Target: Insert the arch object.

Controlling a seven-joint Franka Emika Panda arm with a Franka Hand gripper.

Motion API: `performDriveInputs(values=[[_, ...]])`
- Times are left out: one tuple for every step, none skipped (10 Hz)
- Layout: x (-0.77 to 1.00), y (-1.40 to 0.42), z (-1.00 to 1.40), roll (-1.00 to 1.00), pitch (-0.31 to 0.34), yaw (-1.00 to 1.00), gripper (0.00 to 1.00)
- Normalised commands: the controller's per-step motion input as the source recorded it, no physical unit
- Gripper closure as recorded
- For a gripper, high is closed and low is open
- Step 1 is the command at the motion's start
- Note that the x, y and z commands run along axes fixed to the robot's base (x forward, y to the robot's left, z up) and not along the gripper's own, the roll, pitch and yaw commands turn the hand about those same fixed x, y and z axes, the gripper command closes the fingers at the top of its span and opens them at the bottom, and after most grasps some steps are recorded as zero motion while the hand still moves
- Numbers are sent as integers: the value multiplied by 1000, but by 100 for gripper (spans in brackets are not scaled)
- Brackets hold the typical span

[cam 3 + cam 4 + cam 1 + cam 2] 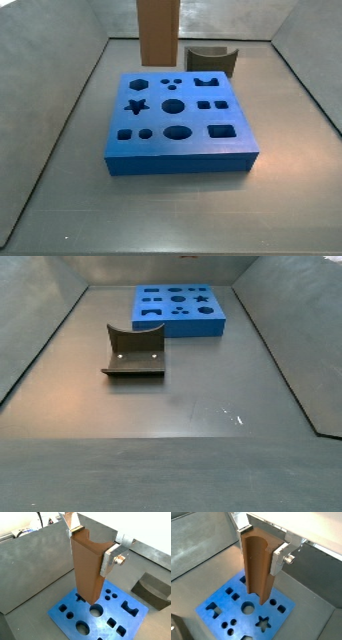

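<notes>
- Upright, held aloft: arch object (88, 567), tall brown column, lower end hanging well above the blue board (67, 612) with its cut-out holes; also seen in a side view (156, 30) rising out of frame above the board's far edge, toward 12 o'clock.
- Clamped near its upper end between the gripper (91, 542); silver finger (110, 557) pressed flat against one side, jaws spread only as wide as the column.
- Judged stiff, solid, wood-like and fairly light; smooth flat faces likely to slip or swing under a high grip, so a firm squeeze on two opposite flat sides advised.
- Not yet inserted: lower end apparently above a hole (249, 605) near the board's middle, not touching it.
- Matching slot: the arch-shaped hole at a corner of the board.
- Farther out: squat dark piece (134, 352) with a curved hollow, resting on the grey floor well apart from the board (178, 311), toward 7 o'clock from it in the other side view.
- Grey walls enclosing the work area.
</notes>
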Motion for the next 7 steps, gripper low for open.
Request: performDriveInputs(values=[[789,446,-791,0,14,-11,100],[740,346,-654,3,3,-14,100],[760,394,-500,0,30,0,100],[751,371,-460,0,27,0,100],[737,357,-466,1,34,0,100],[691,386,-363,14,60,0,100],[606,383,-274,7,57,0,100]])
